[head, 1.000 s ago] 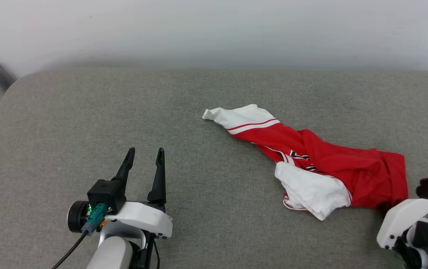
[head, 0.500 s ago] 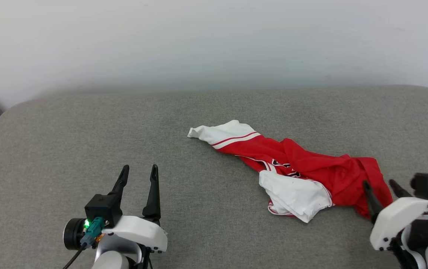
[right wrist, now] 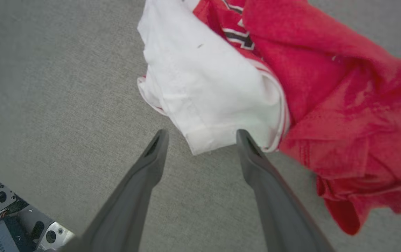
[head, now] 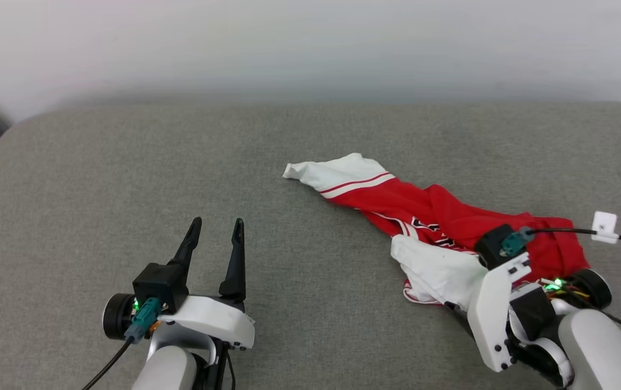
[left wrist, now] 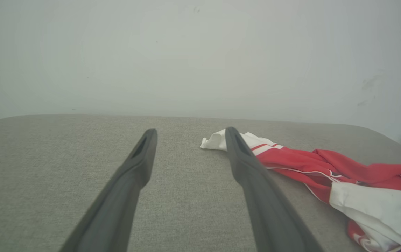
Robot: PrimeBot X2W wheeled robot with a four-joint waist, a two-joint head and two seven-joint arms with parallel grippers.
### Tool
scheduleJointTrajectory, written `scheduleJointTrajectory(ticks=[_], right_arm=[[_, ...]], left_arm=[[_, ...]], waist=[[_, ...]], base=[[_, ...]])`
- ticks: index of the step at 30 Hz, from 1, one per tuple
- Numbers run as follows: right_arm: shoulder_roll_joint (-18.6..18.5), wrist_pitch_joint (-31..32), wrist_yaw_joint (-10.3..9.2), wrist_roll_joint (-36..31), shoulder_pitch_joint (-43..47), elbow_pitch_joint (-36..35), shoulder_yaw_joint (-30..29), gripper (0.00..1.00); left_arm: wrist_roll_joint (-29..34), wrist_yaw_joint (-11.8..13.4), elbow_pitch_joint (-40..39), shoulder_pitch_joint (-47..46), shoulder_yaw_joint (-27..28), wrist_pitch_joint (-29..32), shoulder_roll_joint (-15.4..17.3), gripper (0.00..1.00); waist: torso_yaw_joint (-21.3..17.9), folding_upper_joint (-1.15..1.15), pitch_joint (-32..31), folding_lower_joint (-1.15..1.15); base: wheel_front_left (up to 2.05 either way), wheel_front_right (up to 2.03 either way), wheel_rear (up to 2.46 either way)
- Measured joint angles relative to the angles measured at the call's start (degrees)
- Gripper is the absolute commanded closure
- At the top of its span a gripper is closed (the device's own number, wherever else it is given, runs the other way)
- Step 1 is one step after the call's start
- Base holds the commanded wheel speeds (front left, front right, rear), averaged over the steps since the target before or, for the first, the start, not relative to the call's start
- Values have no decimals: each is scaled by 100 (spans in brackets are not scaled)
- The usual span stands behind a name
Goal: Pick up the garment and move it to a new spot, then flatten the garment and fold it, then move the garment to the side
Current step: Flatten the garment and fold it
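Lying crumpled on the grey cushion [head: 126, 162] — the garment [head: 462, 219], red and white. Just by its white sleeve [right wrist: 207, 80], the right gripper [right wrist: 202, 133], wide open, holding nothing. Off to the side, the left gripper [head: 217, 222] — open too.

Long dark tapered fingers [head: 233, 260], white wrist shells [head: 207, 319], black camera blocks [head: 160, 281], teal plugs [head: 145, 314] on black cables [head: 560, 231], one bearing a white tag [head: 604, 223] at three o'clock.

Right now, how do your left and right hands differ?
The left hand hovers over the bare grey fabric surface, apart from the crumpled red T-shirt with white sleeves; the right hand frames its near sleeve's corner. The left hand points forward, the right hand downward. Both are open.
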Motion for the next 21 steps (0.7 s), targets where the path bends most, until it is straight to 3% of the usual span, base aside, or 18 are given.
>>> scheduleJointTrajectory(ticks=[10,11,12,13,21], right_arm=[[-270,-229,0,267,-672,955,694,0],[-275,-282,0,281,-715,1013,727,36],[-278,-319,0,311,-757,1057,748,54],[-278,-368,-1,335,-793,1082,777,100],[-423,-747,0,388,-763,661,743,100]], left_arm=[[24,-25,41,-232,-1,-8,-53,0],[24,-26,52,-242,0,-8,-56,0],[24,-27,60,-244,5,-9,-58,0],[25,-29,77,-244,20,-9,-58,0],[26,-32,171,-109,80,-11,-68,0]], waist=[[191,0,455,0],[207,0,473,0],[215,0,481,0],[213,0,476,0],[100,0,144,0]], base=[[0,0,0],[0,0,0],[0,0,0],[0,0,0],[0,0,0]])
